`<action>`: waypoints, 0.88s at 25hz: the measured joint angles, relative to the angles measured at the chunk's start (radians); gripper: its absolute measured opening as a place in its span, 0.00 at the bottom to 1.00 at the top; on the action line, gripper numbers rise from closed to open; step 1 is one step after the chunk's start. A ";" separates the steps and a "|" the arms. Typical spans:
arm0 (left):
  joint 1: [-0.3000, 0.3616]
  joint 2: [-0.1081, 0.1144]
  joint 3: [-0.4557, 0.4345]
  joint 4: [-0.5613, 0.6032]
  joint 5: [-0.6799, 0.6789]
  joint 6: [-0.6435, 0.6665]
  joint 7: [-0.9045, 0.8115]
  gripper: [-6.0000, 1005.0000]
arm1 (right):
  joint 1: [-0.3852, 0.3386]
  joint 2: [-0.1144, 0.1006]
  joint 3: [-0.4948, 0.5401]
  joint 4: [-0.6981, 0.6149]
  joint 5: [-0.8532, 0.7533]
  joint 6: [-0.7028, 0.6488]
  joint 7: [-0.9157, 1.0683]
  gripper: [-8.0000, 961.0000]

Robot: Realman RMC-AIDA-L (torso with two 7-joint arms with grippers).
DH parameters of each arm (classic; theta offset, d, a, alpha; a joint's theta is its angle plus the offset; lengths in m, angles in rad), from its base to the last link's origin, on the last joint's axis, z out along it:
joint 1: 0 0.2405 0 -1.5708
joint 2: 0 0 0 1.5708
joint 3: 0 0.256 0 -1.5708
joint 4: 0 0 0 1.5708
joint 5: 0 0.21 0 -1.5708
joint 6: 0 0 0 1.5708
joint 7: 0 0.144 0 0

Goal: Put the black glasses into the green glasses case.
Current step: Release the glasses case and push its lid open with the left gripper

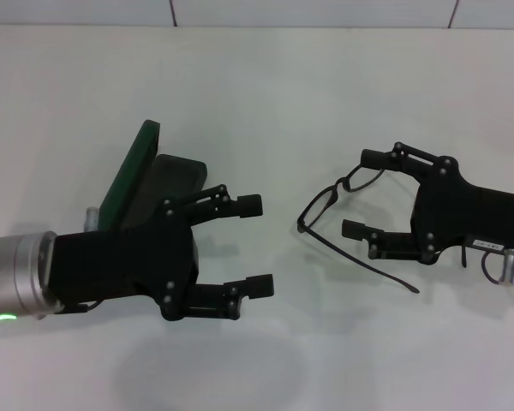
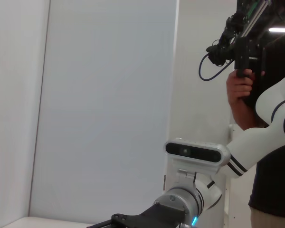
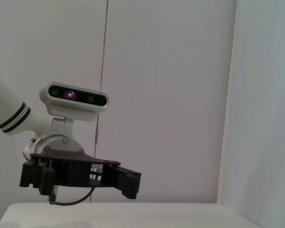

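1. I see the green glasses case [image 1: 135, 175] standing open on the white table [image 1: 325, 94], partly hidden behind my left gripper [image 1: 255, 246], whose fingers are spread and empty.
2. My right gripper [image 1: 364, 193] is open and empty above the black glasses [image 1: 334, 205], well apart from the case.

right gripper [image 1: 358, 193] open above black glasses [image 1: 334, 205], left gripper [image 1: 255, 246] agape

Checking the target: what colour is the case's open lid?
Dark green lid; clearest in the head view, behind the left hand.
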 joint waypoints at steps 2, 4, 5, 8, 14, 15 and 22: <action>0.000 -0.001 0.000 0.000 0.000 0.000 0.000 0.88 | -0.001 0.001 0.000 0.000 0.001 0.001 -0.004 0.91; 0.000 -0.001 0.000 0.001 0.000 0.000 0.000 0.88 | -0.001 0.002 0.000 0.000 0.002 0.001 -0.005 0.90; 0.000 -0.002 0.000 0.001 0.000 0.000 0.000 0.88 | -0.001 0.002 0.001 -0.001 0.002 0.001 -0.006 0.90; -0.003 -0.006 -0.010 0.002 0.000 0.000 0.000 0.88 | -0.005 0.005 0.035 0.005 0.002 -0.002 -0.014 0.90; 0.005 -0.023 -0.099 -0.001 -0.054 0.026 -0.014 0.88 | -0.014 0.012 0.068 0.007 0.000 -0.003 -0.019 0.90; 0.008 -0.026 -0.128 0.000 -0.081 0.025 -0.038 0.88 | -0.014 0.012 0.071 0.008 0.001 -0.001 -0.019 0.90; -0.007 -0.005 -0.249 0.204 -0.028 -0.235 -0.548 0.87 | -0.024 0.017 0.079 0.007 0.002 0.003 -0.014 0.90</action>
